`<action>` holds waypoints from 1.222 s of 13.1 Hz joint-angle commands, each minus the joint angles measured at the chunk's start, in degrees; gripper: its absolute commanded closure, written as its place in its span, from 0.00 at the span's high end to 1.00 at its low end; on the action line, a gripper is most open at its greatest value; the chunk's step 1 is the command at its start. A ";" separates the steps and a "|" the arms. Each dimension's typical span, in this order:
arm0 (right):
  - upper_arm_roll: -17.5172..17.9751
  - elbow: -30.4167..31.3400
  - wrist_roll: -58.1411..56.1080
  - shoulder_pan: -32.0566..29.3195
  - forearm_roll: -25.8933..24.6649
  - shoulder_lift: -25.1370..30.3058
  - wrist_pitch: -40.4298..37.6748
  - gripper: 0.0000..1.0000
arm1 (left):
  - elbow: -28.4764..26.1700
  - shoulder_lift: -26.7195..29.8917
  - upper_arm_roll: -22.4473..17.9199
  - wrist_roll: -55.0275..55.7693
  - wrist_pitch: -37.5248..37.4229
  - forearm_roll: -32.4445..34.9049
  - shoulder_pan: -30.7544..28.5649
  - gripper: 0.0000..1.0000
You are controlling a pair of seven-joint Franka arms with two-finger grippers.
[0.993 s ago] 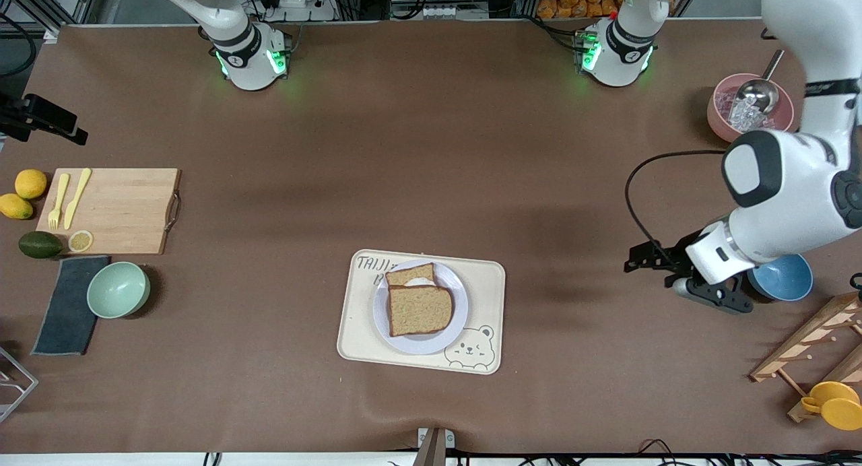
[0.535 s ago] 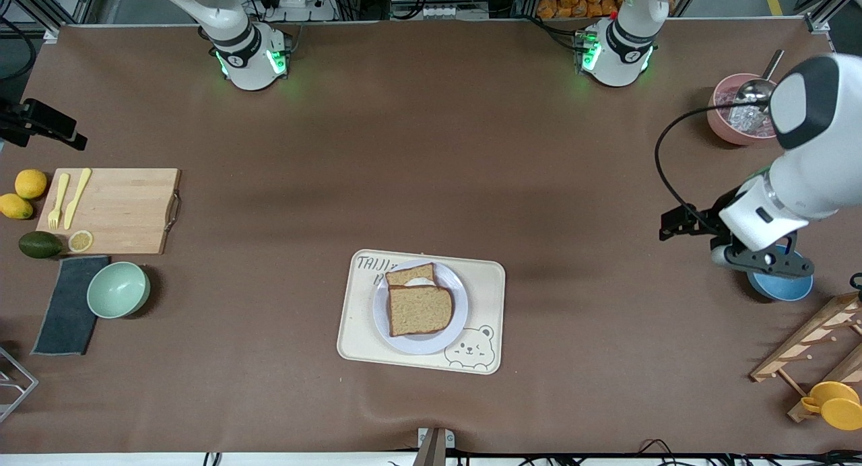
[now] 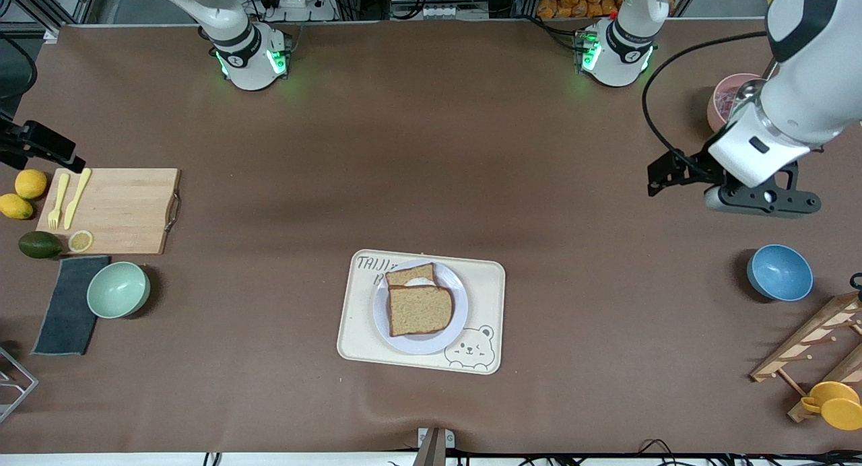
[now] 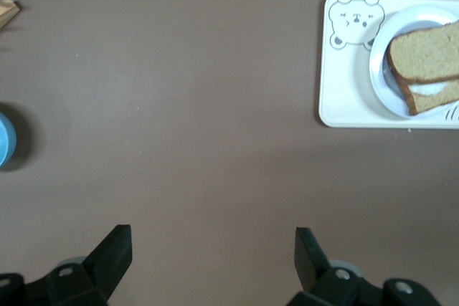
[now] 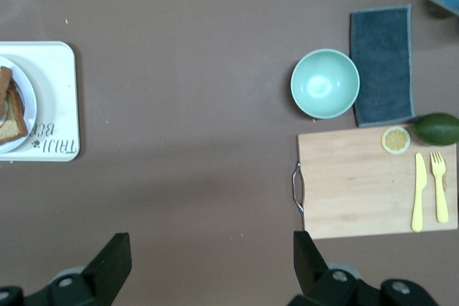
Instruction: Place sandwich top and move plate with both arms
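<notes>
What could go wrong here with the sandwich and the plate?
1. The sandwich top sits offset on the slice beneath, which peeks out; moving the plate may slide it off.
2. The plate rests on the bear-printed tray; lifting it may drag the tray.
3. Both tools, left and right, are open, far from the plate.

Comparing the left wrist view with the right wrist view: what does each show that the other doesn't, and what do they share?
Only the left wrist view: a round blue bowl at its edge and the tray's printed bear face.

Only the right wrist view: a round mint-green bowl, a dark grey cloth, a wooden cutting board carrying a yellow plastic fork and knife.

Both: the cream rectangular tray, the pale round plate with tan bread slices, and open claw fingers.
</notes>
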State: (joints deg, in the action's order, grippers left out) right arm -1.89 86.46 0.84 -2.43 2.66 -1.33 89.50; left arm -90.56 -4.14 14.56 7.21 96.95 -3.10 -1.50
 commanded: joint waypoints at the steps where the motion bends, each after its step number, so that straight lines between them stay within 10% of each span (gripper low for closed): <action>1: 0.39 -0.95 0.21 0.50 0.15 -0.34 0.41 1.00 | -0.41 3.35 -10.23 0.70 -2.03 1.17 8.86 1.00; 16: 0.31 -0.86 0.21 0.41 0.15 -1.39 1.99 1.00 | 0.56 5.55 -12.28 -2.37 -11.35 4.23 11.16 1.00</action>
State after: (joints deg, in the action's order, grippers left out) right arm -1.72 86.38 0.84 -1.96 2.66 -2.19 91.40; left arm -89.95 0.72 2.84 5.60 86.15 -2.03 8.66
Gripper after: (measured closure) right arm 0.000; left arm 0.000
